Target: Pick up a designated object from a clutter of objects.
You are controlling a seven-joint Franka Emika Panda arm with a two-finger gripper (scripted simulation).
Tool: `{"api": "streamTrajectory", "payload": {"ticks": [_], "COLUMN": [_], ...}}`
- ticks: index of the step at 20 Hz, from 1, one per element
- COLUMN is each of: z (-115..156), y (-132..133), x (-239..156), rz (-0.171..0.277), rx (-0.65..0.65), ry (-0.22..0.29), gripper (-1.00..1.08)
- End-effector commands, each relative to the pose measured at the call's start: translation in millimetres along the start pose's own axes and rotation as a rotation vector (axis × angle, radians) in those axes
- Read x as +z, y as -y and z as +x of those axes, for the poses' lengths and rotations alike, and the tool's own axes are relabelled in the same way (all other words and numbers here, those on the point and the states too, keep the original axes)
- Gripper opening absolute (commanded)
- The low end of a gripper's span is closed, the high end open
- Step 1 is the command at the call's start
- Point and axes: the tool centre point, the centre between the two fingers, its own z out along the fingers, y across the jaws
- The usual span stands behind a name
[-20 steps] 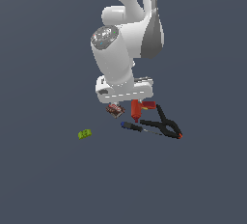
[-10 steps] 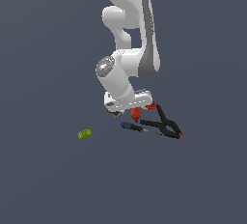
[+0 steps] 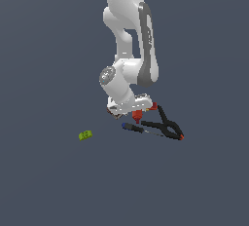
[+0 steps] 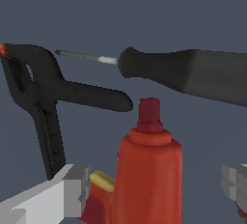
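A: How far along is the pick judged to be?

B: The approach looks all but made. In the wrist view the red drill (image 4: pixel 149 179) is seen upright between the two light fingers (image 4: pixel 72 189), its darker tip pointing away from the camera, with a yellowish spot showing beside the body. The gripper (image 4: pixel 154 189) is spread wide: a gap is visible on each side of the drill, so nothing is grasped yet. Closing and lifting are judged to be left.

A: Where is the drill placed among the clutter?

B: It is found just beside the black clamp (image 4: pixel 43 97), and the screwdriver (image 4: pixel 188 73) is laid across beyond its tip. In the exterior view a patch of the red drill (image 3: pixel 138 118) is seen under the wrist, the black clamp (image 3: pixel 168 125) is spread toward the exterior view's right, and the screwdriver (image 3: pixel 138 129) is laid in front of both. The lime-green block (image 3: pixel 85 135) is set well apart on the exterior view's left.

A: What is hidden?

B: The gripper (image 3: pixel 136 113) and most of the drill are covered by the hand in the exterior view, so the finger spacing cannot be read there. The reddish-brown box cannot be made out with confidence. The drill's handle is cut off at the wrist picture's edge, and contact with either finger cannot be told for certain.
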Motion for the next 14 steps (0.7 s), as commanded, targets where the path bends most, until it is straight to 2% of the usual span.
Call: {"api": "streamTrajectory", "payload": {"ticks": [1,8,14], "z": [-2.4,-3.1,-4.1], "y": [-1.4,-1.8,-2.0], "x": [5.2,8.9,29.0], "rz": [0.004,0.005,0.005], "rx": [0.002,0.003,0.004], "ry": [-0.001,0.0,0.0], "gripper": [1.08,1.08,1.08]}}
